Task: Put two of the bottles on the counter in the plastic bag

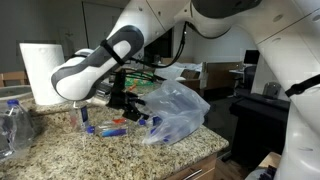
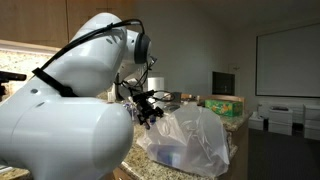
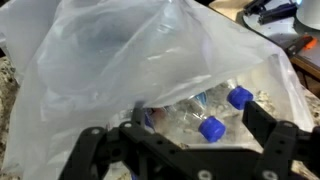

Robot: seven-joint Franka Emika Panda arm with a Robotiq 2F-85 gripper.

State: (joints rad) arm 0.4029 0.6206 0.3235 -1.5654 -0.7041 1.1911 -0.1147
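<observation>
In the wrist view two small clear bottles with blue caps, one (image 3: pixel 205 125) nearer and one (image 3: pixel 238 98) farther right, lie inside the translucent plastic bag (image 3: pixel 130 60). My gripper (image 3: pixel 180 145) stands open at the bag's mouth. Its dark fingers (image 3: pixel 268 135) sit wide on either side of the nearer bottle and touch nothing. In both exterior views the gripper (image 1: pixel 135 108) (image 2: pixel 152 112) hangs at the bag's (image 1: pixel 178 108) (image 2: pixel 195 140) open side. Another small bottle (image 1: pixel 110 127) lies on the granite counter (image 1: pixel 60 150), and one more (image 1: pixel 84 118) is to its left.
A big clear ribbed bottle (image 1: pixel 12 125) stands at the counter's left end, with a white paper towel roll (image 1: pixel 40 70) behind it. The counter's wooden drawers run along the front. Office furniture and boxes (image 2: pixel 225 105) stand beyond the counter.
</observation>
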